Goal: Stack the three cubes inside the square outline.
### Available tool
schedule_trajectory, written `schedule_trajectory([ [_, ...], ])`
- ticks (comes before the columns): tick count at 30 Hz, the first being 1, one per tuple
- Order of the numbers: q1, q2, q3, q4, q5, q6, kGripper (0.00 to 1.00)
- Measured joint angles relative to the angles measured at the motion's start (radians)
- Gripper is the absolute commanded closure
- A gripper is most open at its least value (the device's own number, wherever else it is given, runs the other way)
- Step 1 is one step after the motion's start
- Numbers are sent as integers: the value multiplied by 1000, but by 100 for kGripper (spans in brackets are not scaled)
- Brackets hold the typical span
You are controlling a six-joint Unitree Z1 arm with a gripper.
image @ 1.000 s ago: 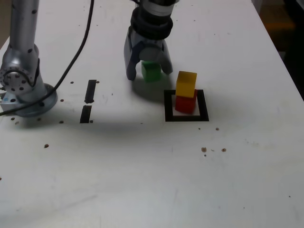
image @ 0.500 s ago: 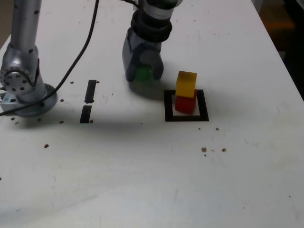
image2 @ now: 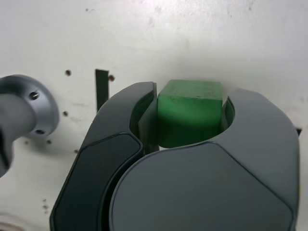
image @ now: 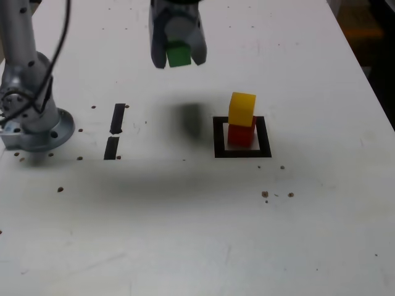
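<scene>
Gripper point(image: 179, 54) aloft, clasping the green cube point(image: 179, 53)
It hangs fingers-down above the far part of the table point(image: 321, 203), left of the square outline point(image: 220, 139), where the yellow cube point(image: 242, 109) sits on the red cube point(image: 241, 134); tape strips point(image: 117, 118) lie farther left.

The table point(image: 296, 216) is white, and small brown spots and marks are on its surface. In the exterior view, the black square outline point(image: 220, 154) lies flat, lower and to the right of the gripper point(image: 179, 65). The red cube point(image: 241, 135) stands directly on the table inside it. Two short black strips point(image: 118, 118) lie lower and to the gripper's left in that view.
</scene>
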Motion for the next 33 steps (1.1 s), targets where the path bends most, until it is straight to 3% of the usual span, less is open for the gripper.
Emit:
schedule_trajectory([
  [3,-124,34,-149,102,-45,-6,87],
  [11,-235,268,-416,148,-105,-7,87],
  [16,-239,316,-451,137,-109,-7,87],
  [33,-230,318,-396,118,-56,-6,83],
])
